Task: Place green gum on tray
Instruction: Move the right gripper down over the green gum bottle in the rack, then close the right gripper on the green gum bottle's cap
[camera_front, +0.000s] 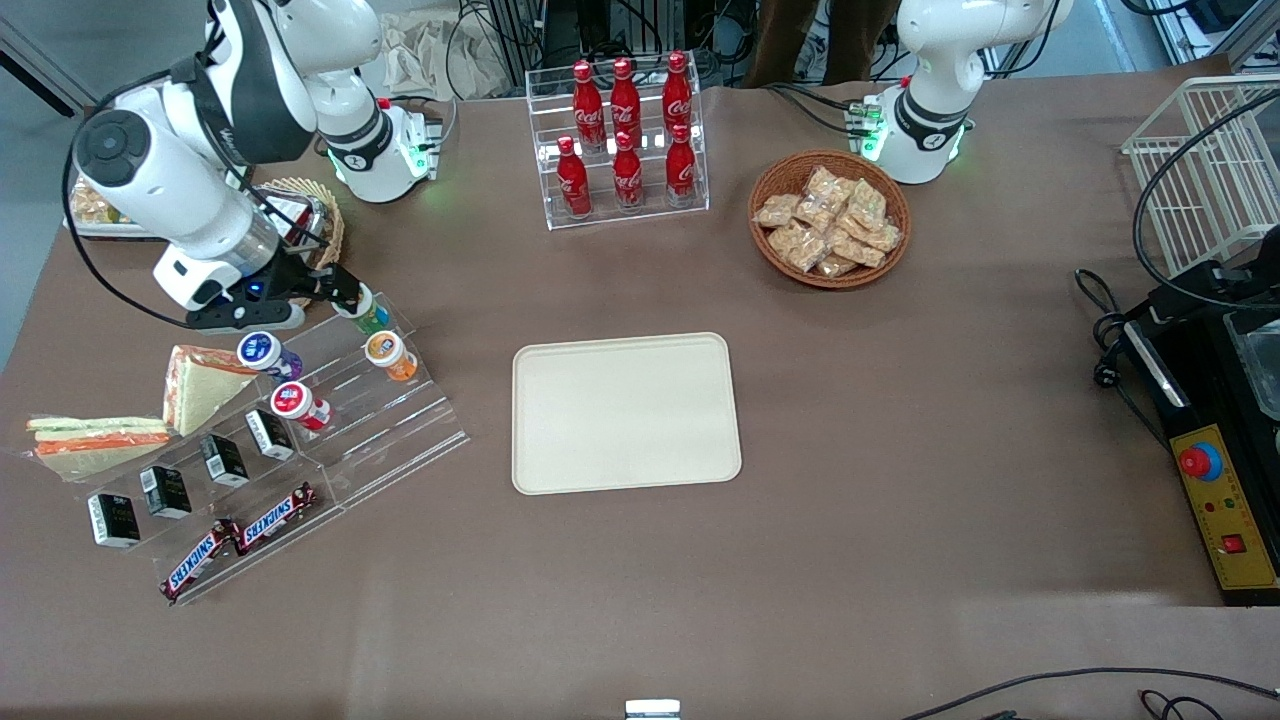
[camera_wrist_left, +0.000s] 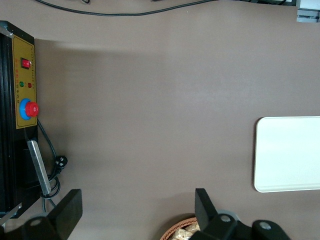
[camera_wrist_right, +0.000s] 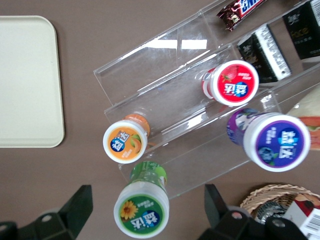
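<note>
The green gum (camera_front: 373, 317) stands on the top step of a clear stepped rack (camera_front: 400, 430); its white lid with a green flower label faces my wrist camera (camera_wrist_right: 141, 209). My right gripper (camera_front: 350, 296) is open and hovers over the gum, with one black finger on each side of the lid (camera_wrist_right: 146, 202) and a gap on both sides. The cream-beige tray (camera_front: 625, 412) lies flat and bare at the middle of the table, toward the parked arm from the rack. It also shows in the right wrist view (camera_wrist_right: 25, 80) and the left wrist view (camera_wrist_left: 290, 152).
On the rack stand an orange gum (camera_front: 390, 355), a purple gum (camera_front: 266, 353) and a red gum (camera_front: 297, 403), with black boxes (camera_front: 222, 460) and Snickers bars (camera_front: 240, 535) on the lower steps. Sandwiches (camera_front: 200, 385) lie beside it. A wicker basket (camera_front: 320, 215) sits under the arm.
</note>
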